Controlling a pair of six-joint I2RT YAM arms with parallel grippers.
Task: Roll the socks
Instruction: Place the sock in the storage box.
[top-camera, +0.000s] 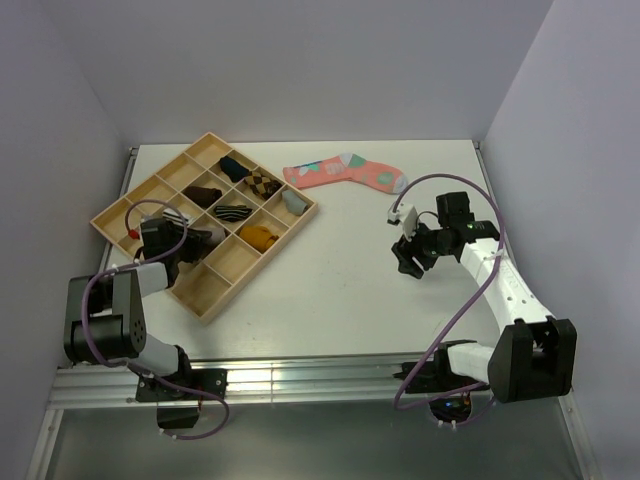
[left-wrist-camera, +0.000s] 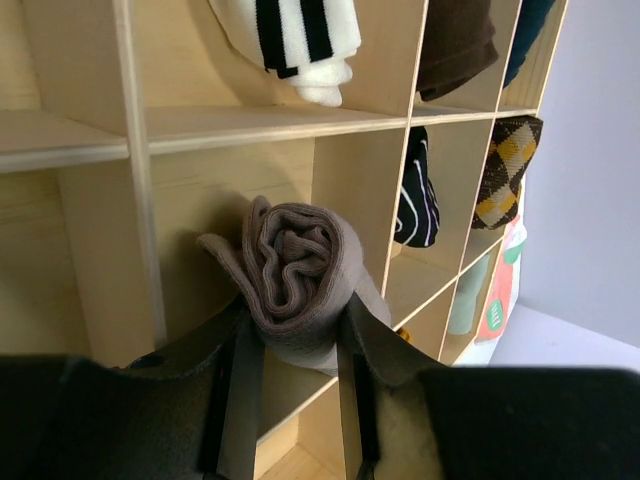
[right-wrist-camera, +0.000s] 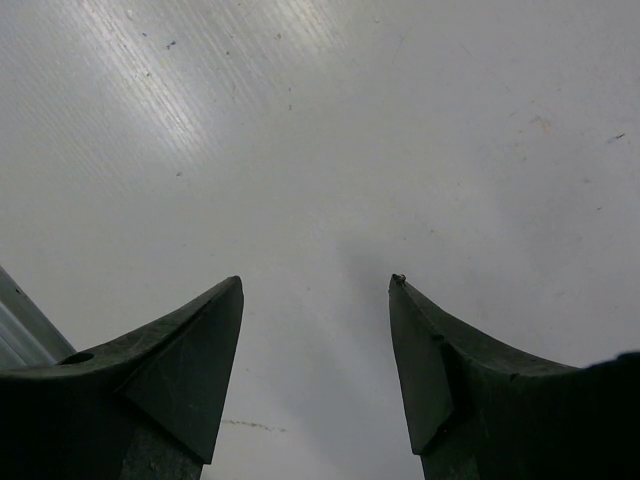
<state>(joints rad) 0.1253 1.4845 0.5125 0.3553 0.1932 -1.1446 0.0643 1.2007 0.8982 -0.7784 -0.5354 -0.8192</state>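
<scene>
A taupe-brown sock (left-wrist-camera: 295, 280) is rolled into a tight bundle, and my left gripper (left-wrist-camera: 295, 322) is shut on it, one finger at each side. It hangs just over a compartment of the wooden tray (left-wrist-camera: 250, 125). In the top view the left gripper (top-camera: 190, 243) sits over the tray's near-left part (top-camera: 215, 290). The white sock with dark stripes (left-wrist-camera: 300, 40) lies rolled in a neighbouring compartment (top-camera: 172, 216). My right gripper (top-camera: 410, 262) hovers over bare table on the right, open with nothing between its fingers (right-wrist-camera: 215, 350).
A long coral-pink sock (top-camera: 345, 172) with teal and white patches lies flat behind the tray. Other compartments hold rolled socks: argyle (top-camera: 262, 182), yellow (top-camera: 258, 236), dark blue (top-camera: 235, 166), black striped (top-camera: 232, 212). Walls close in on three sides.
</scene>
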